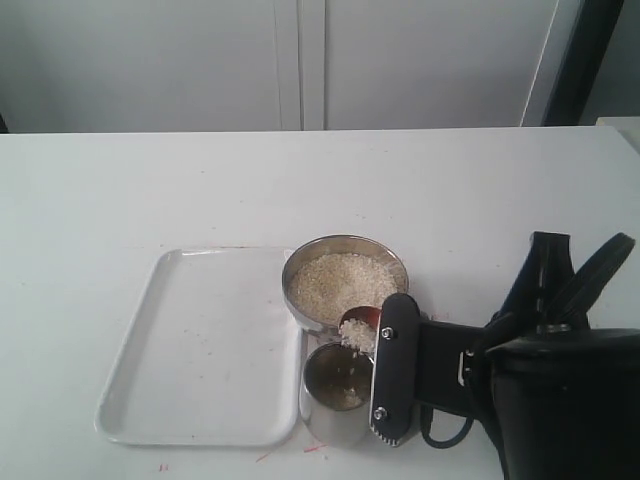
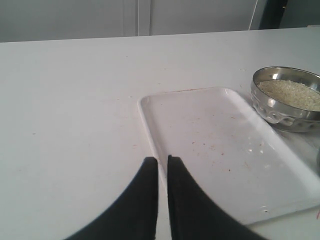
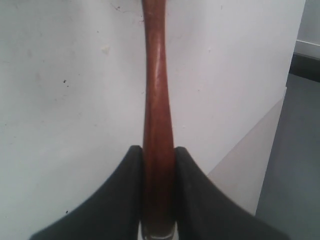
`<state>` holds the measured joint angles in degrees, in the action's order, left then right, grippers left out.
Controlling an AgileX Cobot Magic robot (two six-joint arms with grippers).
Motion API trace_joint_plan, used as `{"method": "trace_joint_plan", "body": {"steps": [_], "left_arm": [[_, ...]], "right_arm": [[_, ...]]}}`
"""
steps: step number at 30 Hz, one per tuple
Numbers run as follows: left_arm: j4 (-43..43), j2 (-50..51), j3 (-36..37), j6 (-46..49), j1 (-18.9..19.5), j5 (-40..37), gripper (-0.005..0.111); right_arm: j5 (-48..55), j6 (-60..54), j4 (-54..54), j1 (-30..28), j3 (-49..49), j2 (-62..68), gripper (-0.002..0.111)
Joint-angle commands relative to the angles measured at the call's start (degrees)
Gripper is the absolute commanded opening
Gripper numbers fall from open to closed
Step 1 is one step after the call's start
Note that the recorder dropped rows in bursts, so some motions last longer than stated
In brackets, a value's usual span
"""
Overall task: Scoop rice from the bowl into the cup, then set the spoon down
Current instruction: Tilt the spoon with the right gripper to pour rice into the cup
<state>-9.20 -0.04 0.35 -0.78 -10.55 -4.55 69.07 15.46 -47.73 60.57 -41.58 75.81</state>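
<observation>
Seemingly tipped, spoon (image 1: 359, 319) points head-first toward cup (image 1: 324, 424).

The spoon (image 3: 157, 100) clamped in the right tool (image 3: 157, 152) is smooth, glossy reddish-brown wood with a long highlight. That tool's fingers (image 3: 120, 200) look like matt black plastic, and the left tool (image 2: 162, 161) has the same dull finish. Just ahead of the right tool, the bowl (image 2: 282, 115) and cup (image 1: 318, 420) are shiny, mirror-like steel, and the bowl's wall is dimpled. The rice (image 1: 345, 278) is matt, off-white and grainy. Ahead of the left tool, the tray (image 1: 200, 340) looks like smooth, glossy white plastic. The worktop (image 1: 150, 190) is matt white.
</observation>
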Motion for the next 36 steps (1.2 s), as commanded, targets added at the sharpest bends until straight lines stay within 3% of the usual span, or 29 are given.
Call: {"method": "trace_joint_plan", "body": {"steps": [1,36], "left_arm": [[-0.58,0.04,-0.35,-0.28,-0.2,0.17,0.014],[-0.58,0.04,-0.35,-0.28,-0.2,0.17,0.014]], "right_arm": [[0.73,-1.05,-1.12,0.07,0.29,-0.39,0.0],[0.89,-5.44,-4.97,3.03,0.29,-0.39,0.0]]}}
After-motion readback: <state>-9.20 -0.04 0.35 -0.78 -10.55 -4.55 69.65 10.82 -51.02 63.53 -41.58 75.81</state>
